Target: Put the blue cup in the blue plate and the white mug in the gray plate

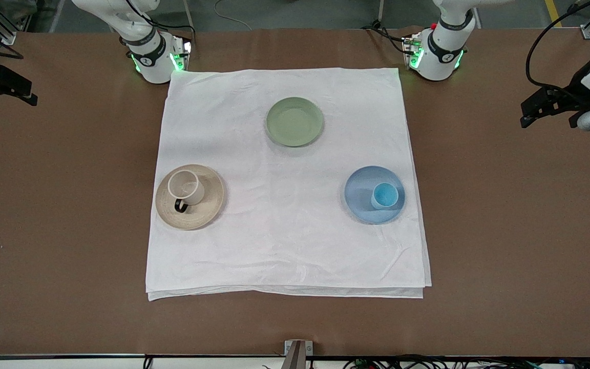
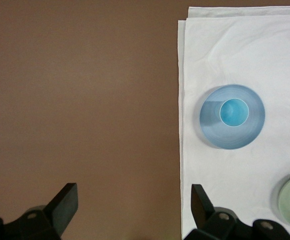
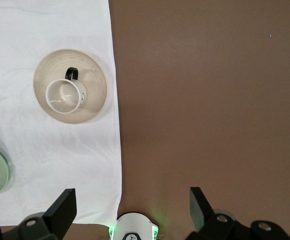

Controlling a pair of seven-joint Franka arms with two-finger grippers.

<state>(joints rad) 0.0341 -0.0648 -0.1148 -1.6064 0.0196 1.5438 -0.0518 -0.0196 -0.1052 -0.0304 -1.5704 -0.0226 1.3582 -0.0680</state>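
Brown worktop (image 1: 505, 230) fills the front view, with a white cloth (image 1: 285, 246) spread across its middle. On the cloth the white mug (image 1: 186, 187) stands upright in the gray plate (image 1: 208, 207), toward the right arm's end, its dark handle turned toward the front camera. The blue cup (image 1: 384, 196) stands upright in the blue plate (image 1: 361, 197), toward the left arm's end. An empty green plate (image 1: 294, 121) lies farther from the front camera, between the two arm bases. Both placements look done, so no further move on these things seems called for. The left tool (image 1: 533, 110) hangs over bare worktop at its own end; the right tool (image 1: 23, 92) does likewise at its end. The left arm waits; the right arm is moving.

From the left wrist, the left tool (image 2: 135, 200) is spread wide and empty over bare brown surface, well apart from the blue cup (image 2: 234, 112) in the blue plate (image 2: 212, 132).

From the right wrist, the right tool (image 3: 133, 205) is likewise spread and empty, well apart from the white mug (image 3: 64, 96) in the gray plate (image 3: 92, 107).
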